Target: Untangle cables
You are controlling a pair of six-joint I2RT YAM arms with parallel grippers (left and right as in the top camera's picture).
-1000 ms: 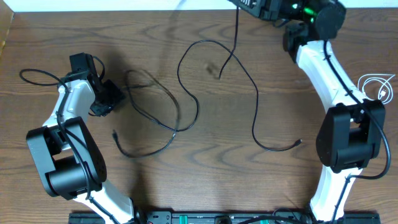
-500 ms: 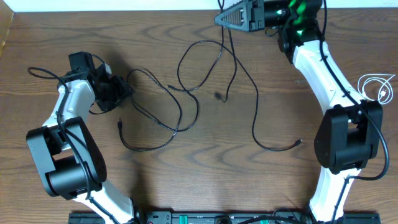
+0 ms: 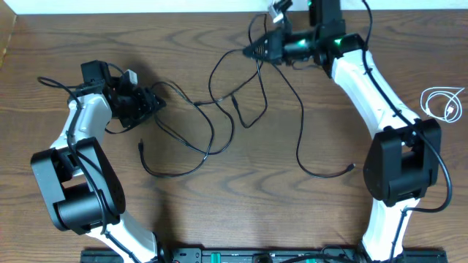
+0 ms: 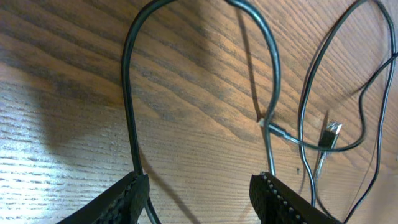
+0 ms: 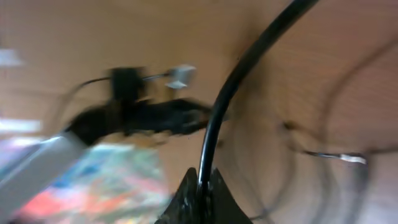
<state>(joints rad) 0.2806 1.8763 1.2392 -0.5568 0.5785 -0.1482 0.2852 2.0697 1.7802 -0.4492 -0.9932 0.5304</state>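
Two long black cables lie crossed in the middle of the wooden table. My right gripper (image 3: 252,50) is shut on one black cable (image 3: 300,124) near the far edge and holds it raised; its free ends are near the middle of the table. The right wrist view shows the fingers (image 5: 202,180) pinched on that cable (image 5: 233,81). My left gripper (image 3: 151,102) is open at the left loop of the other black cable (image 3: 207,152). In the left wrist view the jaws (image 4: 199,183) stand wide apart with the cable loop (image 4: 127,93) between them. A white cable (image 3: 442,101) lies coiled at the right edge.
The other black cable's plug end (image 3: 139,147) lies in front of my left arm. A silver plug (image 4: 329,134) shows among crossing strands in the left wrist view. Thicker arm wiring (image 3: 51,84) loops at the far left. The table's far edge (image 3: 146,13) runs along the top.
My right gripper has swung left and toward the middle, dragging its black cable. My left gripper has moved right to the left cable loop.
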